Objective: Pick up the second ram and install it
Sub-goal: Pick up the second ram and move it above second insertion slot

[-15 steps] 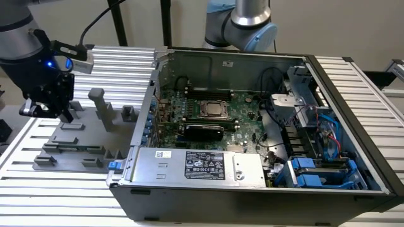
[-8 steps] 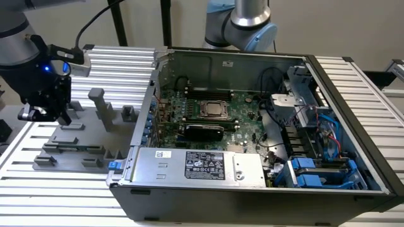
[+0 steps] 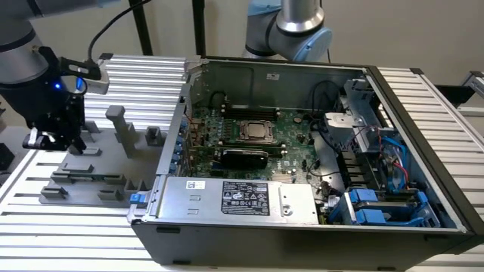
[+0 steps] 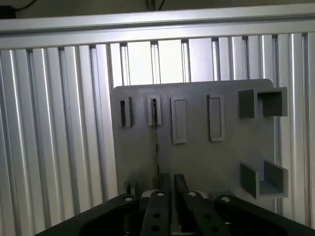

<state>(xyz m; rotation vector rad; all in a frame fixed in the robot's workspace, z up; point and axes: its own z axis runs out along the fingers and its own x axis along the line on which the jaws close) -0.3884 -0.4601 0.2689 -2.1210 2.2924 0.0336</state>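
Gripper narrow, jaws empty; ram stands upright in fixture slot, likely for easy grasp; case well apart, toward exterior view's right.

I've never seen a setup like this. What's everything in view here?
Computer case: one, grey, open, exterior view's right.
Motherboard: one, green, inside the case.
Expansion card: one, black, on the motherboard.
Holder plate: one, grey, beside the case on the slatted table.
Second ram: seemingly one thin dark strip, edge-on, standing in a plate slot.
Arm joint: one, silver-blue, behind the case.
Gripper: one, black, above the holder plate.
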